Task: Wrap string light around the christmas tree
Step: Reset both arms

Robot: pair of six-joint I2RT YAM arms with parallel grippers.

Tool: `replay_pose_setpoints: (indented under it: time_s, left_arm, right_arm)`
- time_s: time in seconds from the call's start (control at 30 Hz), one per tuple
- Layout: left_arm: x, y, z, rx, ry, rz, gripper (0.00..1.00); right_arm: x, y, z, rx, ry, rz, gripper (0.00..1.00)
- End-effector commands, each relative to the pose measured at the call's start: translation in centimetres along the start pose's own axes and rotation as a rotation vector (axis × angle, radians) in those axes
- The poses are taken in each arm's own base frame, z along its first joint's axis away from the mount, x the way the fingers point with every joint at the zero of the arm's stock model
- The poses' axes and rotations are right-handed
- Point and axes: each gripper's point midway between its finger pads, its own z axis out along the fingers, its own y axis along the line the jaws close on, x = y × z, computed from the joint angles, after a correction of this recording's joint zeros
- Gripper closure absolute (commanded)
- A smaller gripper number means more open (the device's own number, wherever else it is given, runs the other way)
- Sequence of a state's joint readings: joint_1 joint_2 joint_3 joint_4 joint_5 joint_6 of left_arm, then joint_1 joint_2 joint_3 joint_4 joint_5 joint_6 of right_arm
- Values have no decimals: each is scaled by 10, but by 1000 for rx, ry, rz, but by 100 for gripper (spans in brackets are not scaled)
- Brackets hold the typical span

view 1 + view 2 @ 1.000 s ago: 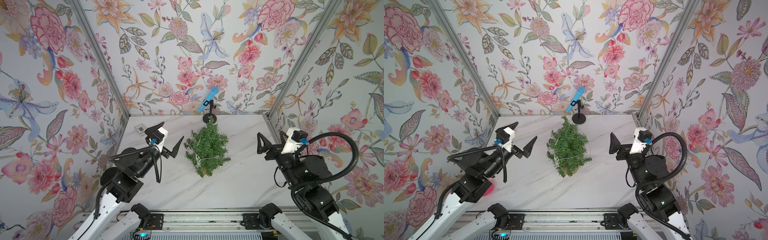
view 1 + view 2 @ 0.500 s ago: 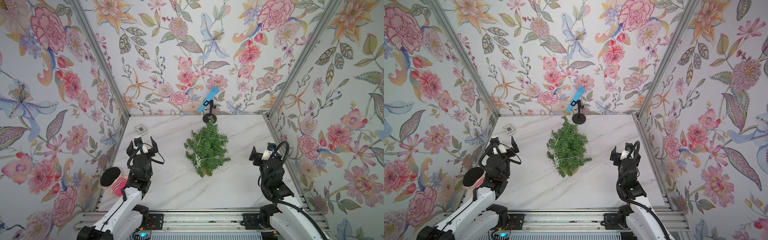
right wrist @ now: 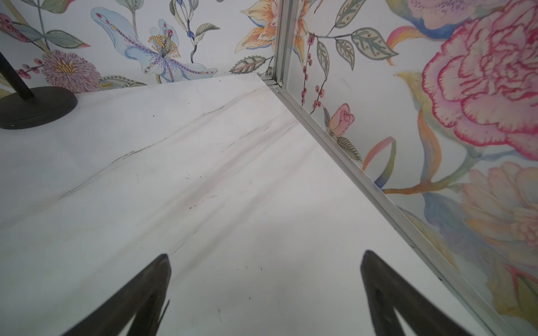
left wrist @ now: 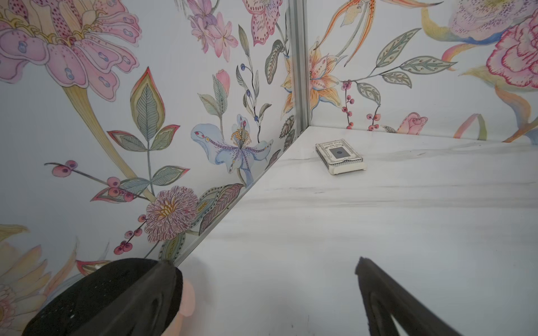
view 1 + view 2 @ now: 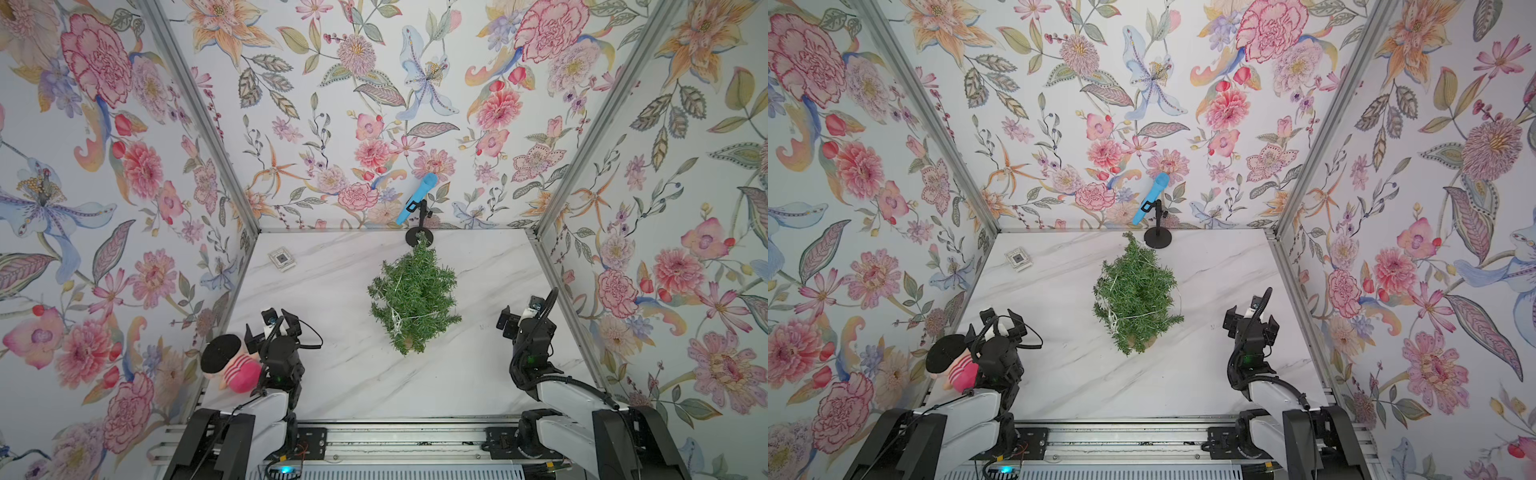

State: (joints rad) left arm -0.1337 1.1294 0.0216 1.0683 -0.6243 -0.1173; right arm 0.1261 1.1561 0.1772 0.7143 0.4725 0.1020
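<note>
We see the christmas tree (image 5: 413, 303) (image 5: 1136, 297) mid-surface (image 5: 353, 374) with the string light (image 5: 395, 320) strung on it, in both top views only. Left hand (image 4: 265, 261) and right hand (image 3: 266, 254) are spread wide, holding nothing. The left wrist view alone shows the small white box (image 4: 339, 157) close up, the right wrist view the black stand base (image 3: 35, 110).

1 tree (image 5: 415, 297), 1 string light (image 5: 395, 321), 1 mic (image 5: 417, 198), 1 box (image 5: 282, 259), 1 plush (image 5: 242, 375), 2 arms (image 5: 277, 365) (image 5: 534, 349)

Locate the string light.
In both top views the string light winds through the christmas tree at the middle of the table, bunched on its side nearer the left arm.
</note>
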Motion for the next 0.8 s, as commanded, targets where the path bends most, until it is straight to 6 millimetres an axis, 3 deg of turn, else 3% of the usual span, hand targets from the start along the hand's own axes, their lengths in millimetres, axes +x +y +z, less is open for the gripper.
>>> replay_pose_setpoints:
  time_s: [0.0, 0.17, 0.23, 0.27, 0.33, 0.37, 0.43, 0.5, 0.57, 0.77]
  left_arm:
    - [-29, -13, 9, 55, -95, -26, 0]
    - [-44, -32, 19, 127, -182, -19, 0]
    - [-36, -35, 25, 153, -191, -31, 0]
    - [-27, -46, 25, 221, -172, -13, 0]
    - [-26, -54, 26, 260, -191, 12, 0]
    - [-16, -55, 30, 260, -135, 17, 0]
    - [-23, -50, 36, 228, -135, -11, 0]
    - [-28, -58, 39, 254, -152, 8, 0]
    - [-15, -59, 42, 252, -97, 19, 0]
    - [-23, -54, 42, 228, -125, 6, 0]
  right_arm:
    - [-28, 3, 11, 6, -90, 29, 0]
    - [-36, 11, 33, -54, -104, 35, 0]
    - [-30, 20, 40, -115, -104, 22, 0]
    - [-29, 27, 46, -132, -105, -2, 0]
    - [-23, 45, 49, -194, -68, -61, 0]
    - [-26, 47, 49, -194, -88, -68, 0]
    - [-18, 49, 45, -227, -98, -69, 0]
    - [-17, 55, 40, -240, -122, -101, 0]
    - [-17, 56, 42, -254, -107, -95, 0]
    - [-18, 56, 43, -263, -109, -90, 0]
